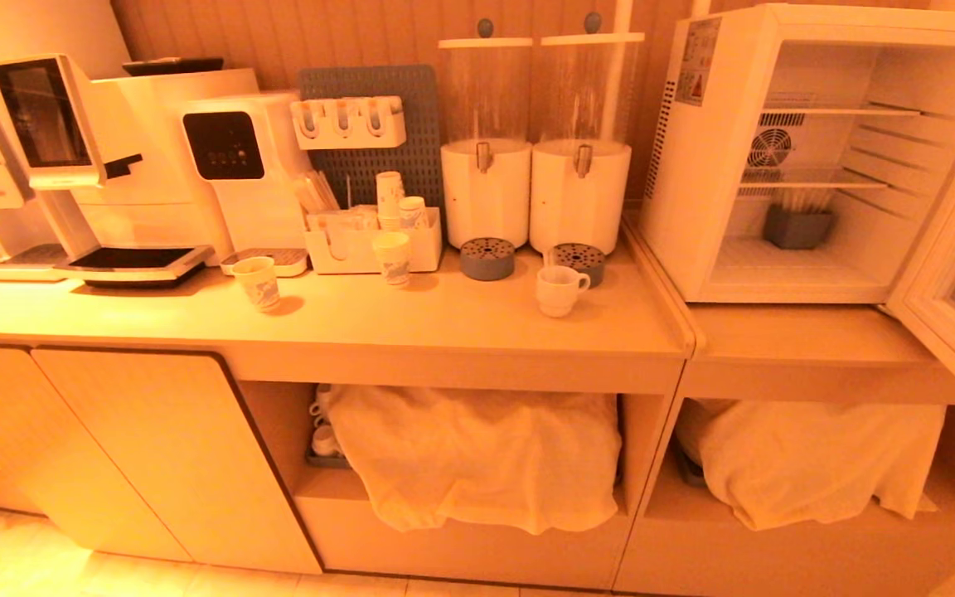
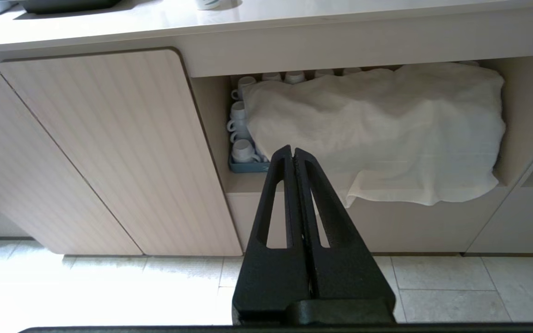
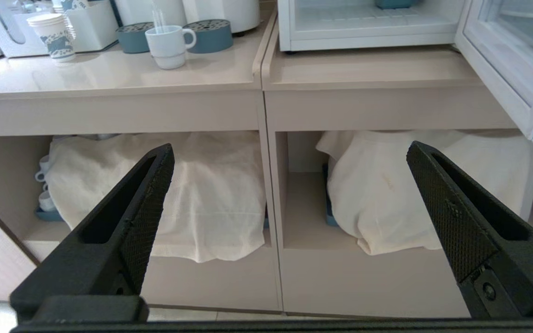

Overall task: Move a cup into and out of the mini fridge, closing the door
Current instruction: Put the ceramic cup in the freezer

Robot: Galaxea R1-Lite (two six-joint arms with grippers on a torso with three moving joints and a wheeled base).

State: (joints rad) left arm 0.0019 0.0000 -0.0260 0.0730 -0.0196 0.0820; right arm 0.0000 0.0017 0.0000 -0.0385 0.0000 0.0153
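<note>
Fan [image 1: 769,148] shows in head view only; wrist views show tools.

The cup [image 1: 559,289] stands on the counter [image 1: 378,319], left of the mini fridge [image 1: 809,157].

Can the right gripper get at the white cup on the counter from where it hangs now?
Probably yes. The right gripper is open, low before the counter front, holding nothing. The cup stands alone near the counter edge, with bare countertop in front. The arm must rise first.
</note>
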